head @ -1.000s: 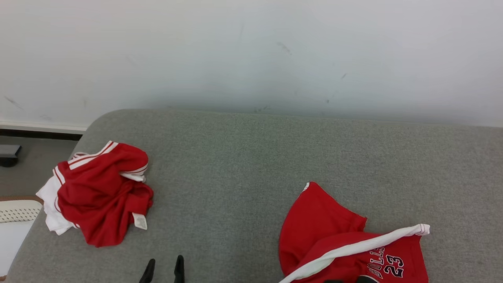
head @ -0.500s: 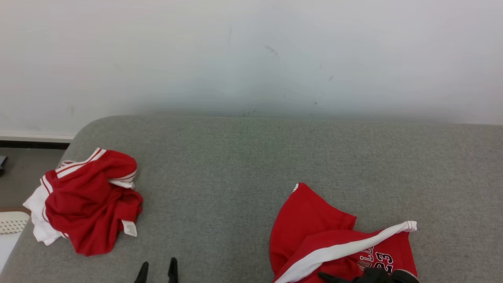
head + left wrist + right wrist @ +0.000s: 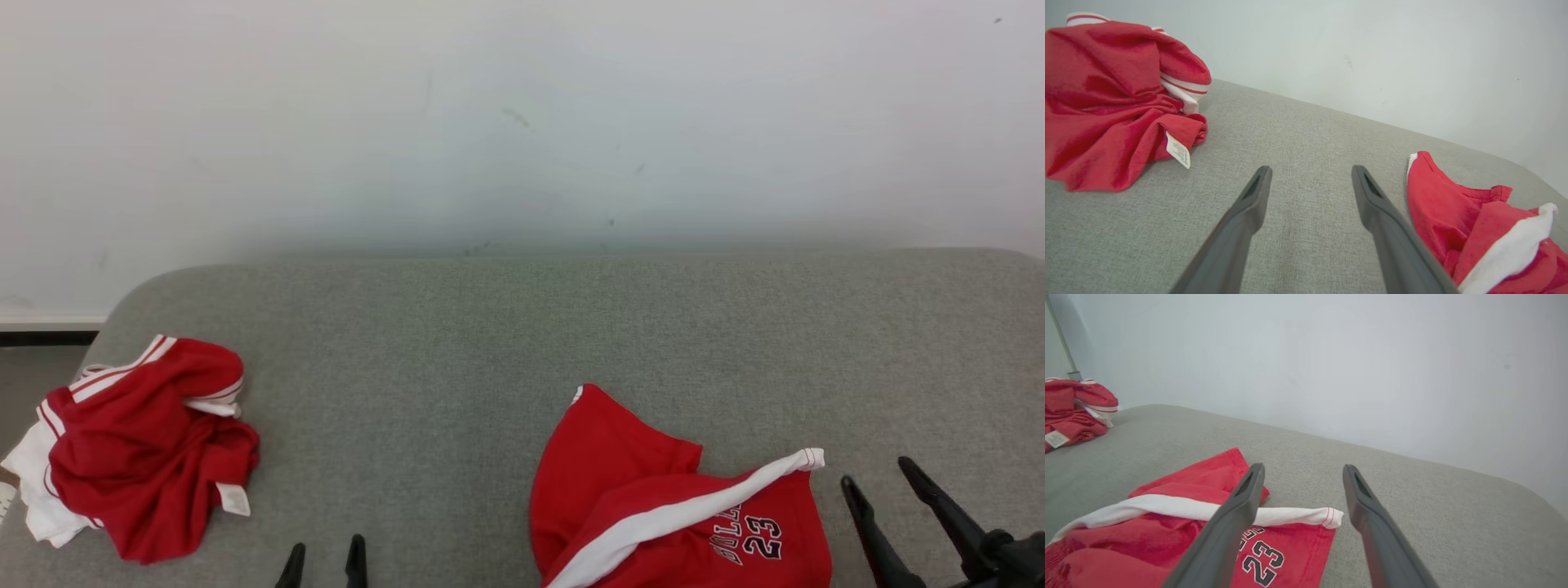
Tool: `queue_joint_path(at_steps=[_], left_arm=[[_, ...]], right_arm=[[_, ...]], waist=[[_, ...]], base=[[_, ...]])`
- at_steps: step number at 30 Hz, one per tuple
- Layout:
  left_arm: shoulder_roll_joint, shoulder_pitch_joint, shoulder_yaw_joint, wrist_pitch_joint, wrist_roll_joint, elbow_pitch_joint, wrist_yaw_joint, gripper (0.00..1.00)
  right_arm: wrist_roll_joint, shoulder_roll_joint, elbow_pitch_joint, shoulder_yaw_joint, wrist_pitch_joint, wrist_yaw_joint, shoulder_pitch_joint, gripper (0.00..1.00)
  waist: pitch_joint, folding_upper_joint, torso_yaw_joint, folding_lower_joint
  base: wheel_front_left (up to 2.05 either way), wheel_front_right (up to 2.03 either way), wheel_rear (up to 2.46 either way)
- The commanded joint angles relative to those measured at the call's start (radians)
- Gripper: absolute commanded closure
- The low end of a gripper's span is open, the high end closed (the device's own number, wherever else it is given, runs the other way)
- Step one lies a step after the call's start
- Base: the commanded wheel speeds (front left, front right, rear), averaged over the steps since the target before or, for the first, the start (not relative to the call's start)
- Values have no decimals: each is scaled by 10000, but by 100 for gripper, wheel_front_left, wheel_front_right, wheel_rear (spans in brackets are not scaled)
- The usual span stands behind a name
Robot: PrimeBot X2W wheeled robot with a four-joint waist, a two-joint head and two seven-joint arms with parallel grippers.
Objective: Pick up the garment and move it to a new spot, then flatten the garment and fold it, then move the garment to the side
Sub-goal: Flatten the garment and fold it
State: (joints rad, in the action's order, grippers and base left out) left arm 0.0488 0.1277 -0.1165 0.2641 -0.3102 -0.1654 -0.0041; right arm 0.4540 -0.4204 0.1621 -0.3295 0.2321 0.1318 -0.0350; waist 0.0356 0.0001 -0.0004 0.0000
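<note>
A red garment point(image 3: 645, 498) with a white stripe and the number 23 lies rumpled on the grey cushioned surface point(image 3: 490, 343), at the front right. My right gripper point(image 3: 878, 474) stands open just to its right, apart from the cloth. The right gripper point(image 3: 1303, 468) is beside the garment's point(image 3: 1208, 486) right edge, where the rolled white band point(image 3: 1298, 516) ends. My left gripper point(image 3: 325, 555) is open and empty at the front, between the two garments; its left wrist view shows the left gripper point(image 3: 1310, 169) above bare grey fabric.
A second red and white garment point(image 3: 139, 441) lies crumpled at the surface's left end, close to its rounded edge. A white wall point(image 3: 522, 122) stands right behind the surface. Dark floor point(image 3: 41, 367) shows past the left end.
The head camera has turned, shifting the whole picture left. My right gripper, which was at the front edge of the numbered garment, now stands open to its right.
</note>
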Motion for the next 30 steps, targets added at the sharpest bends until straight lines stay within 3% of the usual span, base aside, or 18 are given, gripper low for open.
queue_joint_path(at_steps=[1,3,9,17,30], left_arm=[[31,51,17,5,122,11,-36,0],[31,29,11,5,143,9,-49,0],[31,54,8,5,139,47,-152,0],[31,414,21,4,327,79,-280,0],[31,408,41,4,379,-2,-307,0]], right_arm=[[-32,193,87,243,127,-23,183,0],[-509,234,347,733,263,-23,317,0],[-1015,1185,540,2082,326,-24,739,0],[-1207,2127,710,2663,333,-23,1281,0],[-1212,2141,771,2528,335,-23,1164,0]], waist=[[6,-1,-40,0],[11,-1,-74,0],[34,-1,-151,0],[177,-1,-113,0],[153,-1,-19,0]], base=[[0,0,0],[0,0,0],[0,0,0],[0,0,0],[0,0,0]])
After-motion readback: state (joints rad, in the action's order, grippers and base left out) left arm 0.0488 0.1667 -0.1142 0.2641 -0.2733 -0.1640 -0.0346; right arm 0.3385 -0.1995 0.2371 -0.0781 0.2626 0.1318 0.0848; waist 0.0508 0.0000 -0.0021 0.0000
